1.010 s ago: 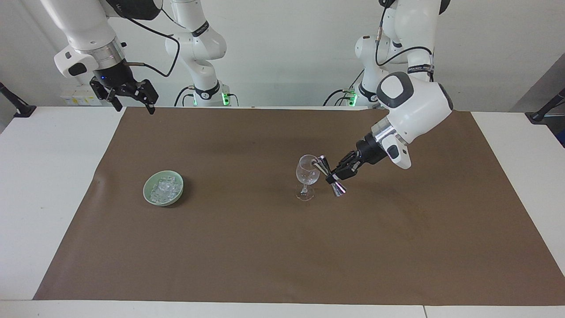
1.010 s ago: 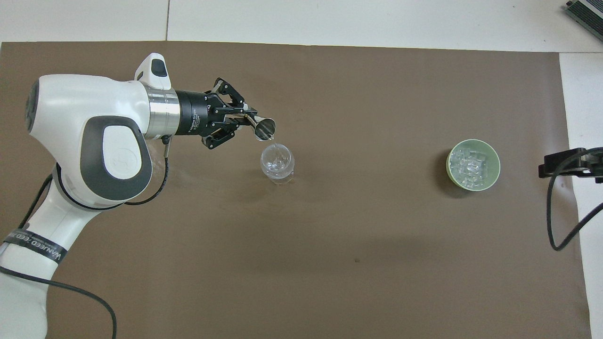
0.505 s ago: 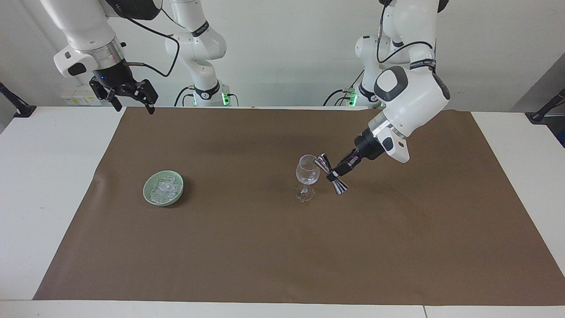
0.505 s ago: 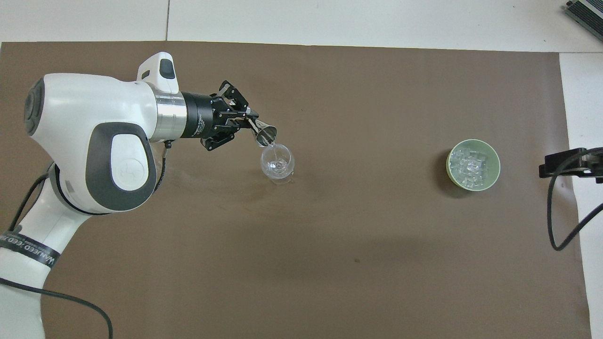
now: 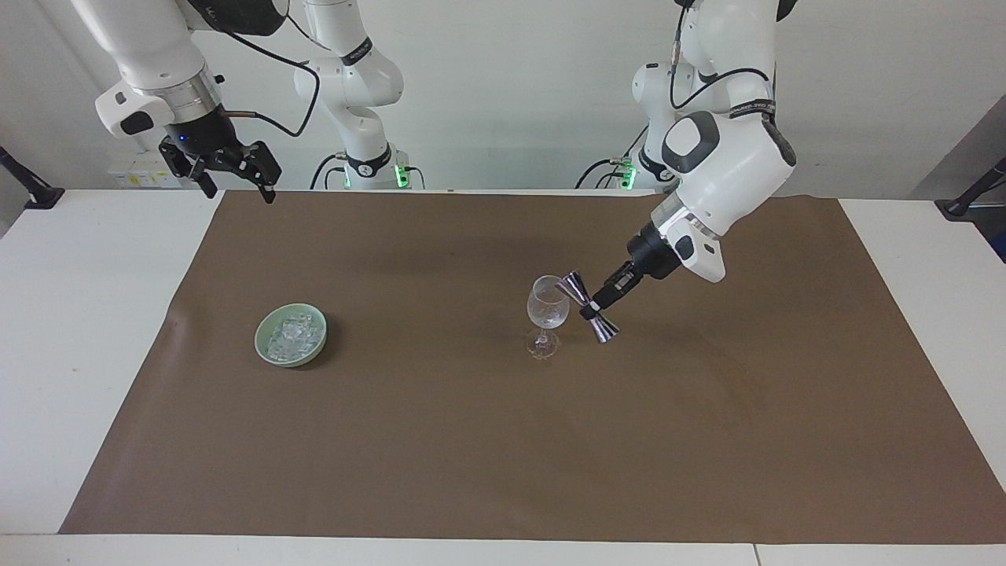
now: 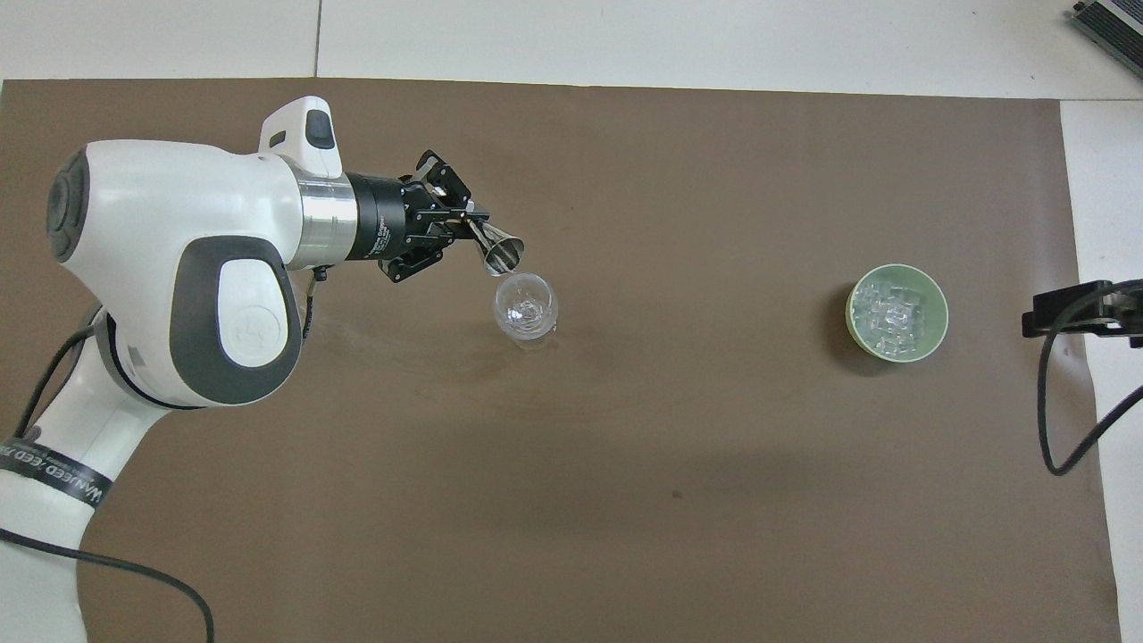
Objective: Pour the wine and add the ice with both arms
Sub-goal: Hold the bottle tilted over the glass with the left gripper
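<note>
A clear stemmed wine glass (image 5: 547,311) (image 6: 526,308) stands upright mid-mat. My left gripper (image 5: 595,307) (image 6: 463,225) is shut on the waist of a steel jigger (image 5: 585,306) (image 6: 502,251). The jigger is tipped, its mouth at the glass's rim on the side toward the left arm's end. The wine shows no colour; the glass's bowl only glints clear. The ice (image 5: 294,335) (image 6: 896,314) is heaped in a pale green bowl (image 5: 267,354) (image 6: 851,313) toward the right arm's end. My right gripper (image 5: 240,187) (image 6: 1064,317) waits open, high over the mat's side edge at that end.
A brown mat (image 5: 503,456) covers most of the white table (image 5: 71,330). A black cable (image 6: 1049,420) hangs from the right wrist over the mat's edge. Black clamps (image 5: 31,189) sit at the table's corners by the robots.
The left wrist has rolled and its elbow has risen. The jigger's mouth stays at the glass's rim, drawn back a little. The right arm has not moved.
</note>
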Controlling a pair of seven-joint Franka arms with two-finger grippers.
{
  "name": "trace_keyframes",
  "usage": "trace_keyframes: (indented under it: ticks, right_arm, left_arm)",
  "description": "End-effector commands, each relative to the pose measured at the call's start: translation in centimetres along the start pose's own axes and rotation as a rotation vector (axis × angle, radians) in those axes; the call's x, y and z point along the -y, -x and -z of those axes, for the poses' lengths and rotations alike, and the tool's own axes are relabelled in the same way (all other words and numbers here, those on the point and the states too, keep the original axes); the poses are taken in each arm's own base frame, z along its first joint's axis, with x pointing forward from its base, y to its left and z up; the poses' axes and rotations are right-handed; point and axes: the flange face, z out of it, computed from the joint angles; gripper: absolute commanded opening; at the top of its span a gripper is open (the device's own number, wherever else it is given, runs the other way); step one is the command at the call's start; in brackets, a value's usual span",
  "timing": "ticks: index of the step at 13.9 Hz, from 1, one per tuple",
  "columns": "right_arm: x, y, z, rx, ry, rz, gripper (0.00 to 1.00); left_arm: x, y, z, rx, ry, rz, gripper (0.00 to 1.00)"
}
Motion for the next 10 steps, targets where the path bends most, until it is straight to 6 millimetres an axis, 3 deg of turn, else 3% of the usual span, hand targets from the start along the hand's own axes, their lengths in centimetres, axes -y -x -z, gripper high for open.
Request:
trace_keyframes:
  ticks: [1, 10]
  right_arm:
    - [-0.6, 0.6, 0.3, 0.000, -0.014, 0.012, 1.00]
    - [-0.6, 0.6, 0.3, 0.000, -0.014, 0.012, 1.00]
  left_arm:
    - [0.4, 0.7, 0.6, -0.051, -0.001, -0.039, 0.00]
    - [0.6, 2.4, 0.2, -0.108, 0.006, -0.106, 0.00]
